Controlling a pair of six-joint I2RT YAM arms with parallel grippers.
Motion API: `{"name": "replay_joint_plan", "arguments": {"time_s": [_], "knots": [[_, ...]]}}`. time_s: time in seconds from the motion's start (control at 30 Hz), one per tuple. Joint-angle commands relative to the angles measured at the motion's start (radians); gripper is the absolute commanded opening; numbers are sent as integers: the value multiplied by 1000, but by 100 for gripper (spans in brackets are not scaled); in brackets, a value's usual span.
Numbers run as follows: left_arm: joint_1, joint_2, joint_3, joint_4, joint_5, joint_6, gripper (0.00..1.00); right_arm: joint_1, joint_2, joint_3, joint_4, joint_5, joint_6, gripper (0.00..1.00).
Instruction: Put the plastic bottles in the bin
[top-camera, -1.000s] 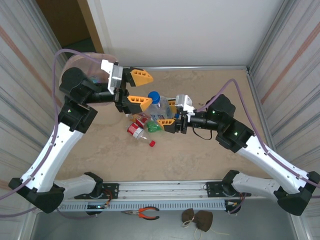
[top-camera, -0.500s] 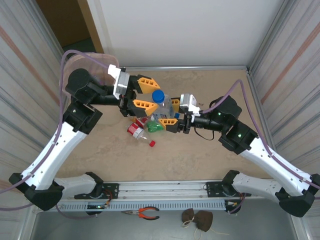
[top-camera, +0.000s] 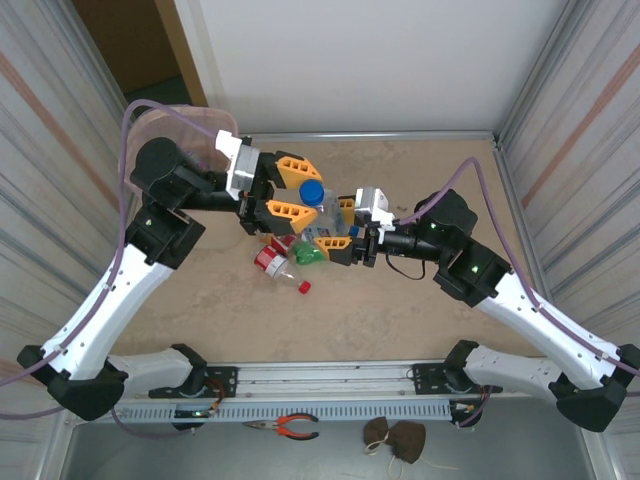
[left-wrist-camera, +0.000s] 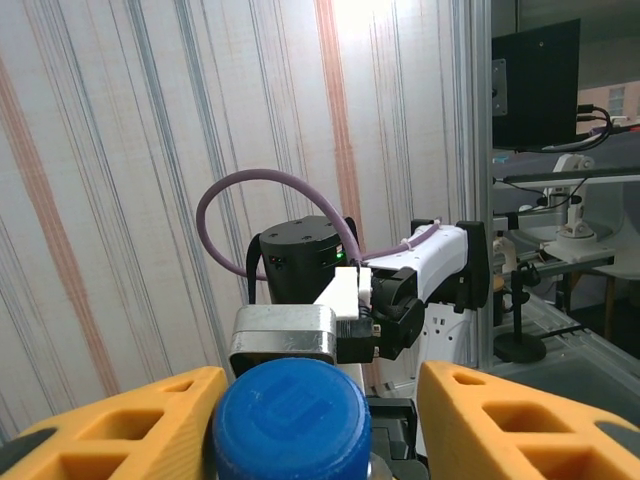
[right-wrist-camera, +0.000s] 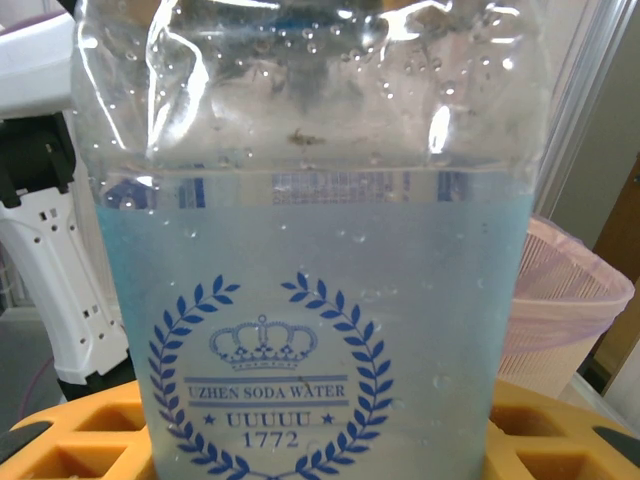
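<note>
Above the middle of the counter (top-camera: 400, 310), a clear bottle (top-camera: 326, 207) hangs between the two arms. Its blue cap (top-camera: 311, 192) points to the far left, at the left arm. Its bottom end points to the near right, at the right arm. So its long side runs from one arm to the other, with the cap end a bit higher.

The right end effector (top-camera: 330, 224) holds the fat part of the clear bottle (right-wrist-camera: 310, 300), with an orange finger (right-wrist-camera: 70, 440) on each side. A blue crown is printed on the label (right-wrist-camera: 265, 400), and the words on it read the right way up in the right wrist view.

The left end effector (top-camera: 303, 189) has its orange fingers (left-wrist-camera: 120, 425) on both sides of the blue cap (left-wrist-camera: 292, 420). They are narrow, not wide. One finger looks like it touches the cap and the other has a small gap. I cannot tell if it grips yet.

At least three more bottles lie on the counter just under the arms. One red-label bottle (top-camera: 270, 260) lies flat with its red cap to the near right. The green bottle (top-camera: 308, 254) sits just beside it, and I cannot tell which way it points.

The bin (top-camera: 170, 122) is pink and stands at the far left, behind the left arm. The right wrist view shows its ribbed side (right-wrist-camera: 560, 300) past the clear bottle.
</note>
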Motion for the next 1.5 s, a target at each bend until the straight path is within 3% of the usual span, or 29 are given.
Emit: {"name": "replay_joint_plan", "arguments": {"time_s": [0.0, 0.33, 0.57, 0.77, 1.07, 1.2, 1.47], "knots": [[-9, 2, 30, 30, 15, 10, 48, 7, -4, 32, 11, 11, 3, 50], [-12, 6, 24, 28, 18, 20, 33, 9, -6, 34, 8, 21, 3, 51], [-11, -5, 46, -81, -31, 109, 32, 13, -30, 22, -14, 75, 3, 77], [-10, -10, 130, -325, -194, 283, 35, 17, -86, -11, -49, 128, 10, 84], [15, 39, 314, -614, -599, 447, 35, 19, -161, -48, -113, 198, 14, 82], [73, 57, 363, -649, -730, 456, 35, 19, -176, -54, -126, 214, 14, 82], [311, 93, 415, -651, -766, 348, 35, 20, -173, -44, -135, 220, 11, 81]]}}
